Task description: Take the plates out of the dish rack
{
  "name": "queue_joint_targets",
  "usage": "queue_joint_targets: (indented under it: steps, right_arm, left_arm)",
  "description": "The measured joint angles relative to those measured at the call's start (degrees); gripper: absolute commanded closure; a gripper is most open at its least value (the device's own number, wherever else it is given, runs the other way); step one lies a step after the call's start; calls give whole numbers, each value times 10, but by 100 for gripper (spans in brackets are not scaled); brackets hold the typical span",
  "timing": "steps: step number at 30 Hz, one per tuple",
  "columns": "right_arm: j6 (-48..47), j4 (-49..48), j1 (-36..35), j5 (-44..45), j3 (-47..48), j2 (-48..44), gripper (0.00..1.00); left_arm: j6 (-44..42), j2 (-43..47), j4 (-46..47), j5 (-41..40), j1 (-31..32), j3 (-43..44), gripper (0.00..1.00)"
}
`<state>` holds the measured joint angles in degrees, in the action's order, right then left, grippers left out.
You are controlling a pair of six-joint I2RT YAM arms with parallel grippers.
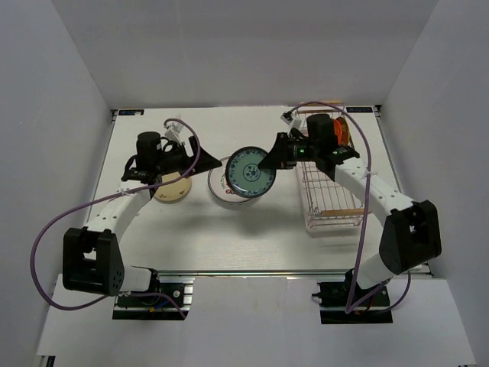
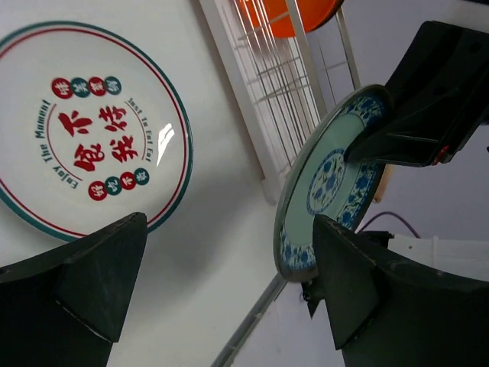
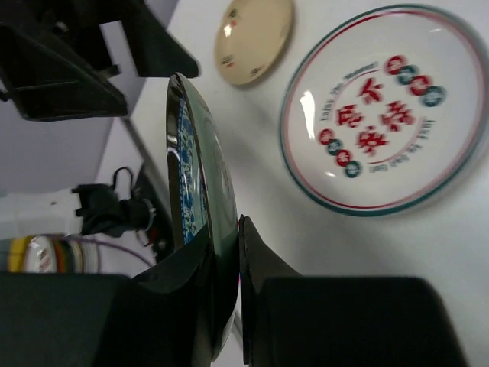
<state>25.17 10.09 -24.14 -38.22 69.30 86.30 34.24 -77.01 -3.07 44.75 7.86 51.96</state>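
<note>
Teal plate (image 1: 253,171) rim-clamped by right gripper (image 3: 226,252), tilted over white plate (image 2: 84,126), likely for stacking; left gripper (image 2: 229,298) spread, empty.

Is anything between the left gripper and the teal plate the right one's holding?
Nothing visible. The left gripper is open, facing the teal plate across a clear gap; the right gripper pinches its far rim.

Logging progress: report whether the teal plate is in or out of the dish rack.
Out. The right gripper holds the teal plate by its rim over the white plate, left of the dish rack.
</note>
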Motion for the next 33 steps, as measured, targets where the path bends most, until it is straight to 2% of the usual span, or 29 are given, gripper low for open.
queue_joint_targets:
  steps: [2,4,5,6,10,13,15,16,17,23,27,33]
  right_arm:
    - [26,-28,-14,-25,-10,12,100]
    - [49,-49,-23,-38,-17,17,100]
    - [60,-57,-27,-41,-19,19,98]
    - [68,-68,-31,-43,-20,20,97]
    - [98,-101,-45,-29,-41,25,93]
    - [116,-118,-50,-18,-62,25,88]
    - [125,-121,-51,-14,-66,25,71]
    - [125,-125,-52,-10,-69,23,49]
    - [127,-125,-52,-7,-70,22,11]
    - [103,-99,-53,42,-73,-4,11]
    - [63,-13,-53,130,-63,-37,11]
    - [10,70,-52,275,-63,-125,11]
  left_arm:
    - [-4,-7,1,5,11,-3,2]
    - [-6,-8,1,8,21,-11,14]
    - [-5,-8,1,8,25,-14,22]
    - [-7,-9,1,8,30,-17,44]
    - [-5,-8,9,20,43,-18,78]
    - [-11,-8,3,23,47,-19,100]
    - [-15,-7,3,21,48,-23,100]
    - [-12,-5,3,21,48,-26,100]
    - [-9,-1,0,14,48,-30,100]
    - [10,54,-41,-72,42,-44,100]
    - [32,109,-111,-213,39,-38,100]
    - [83,114,-211,-445,17,-12,100]
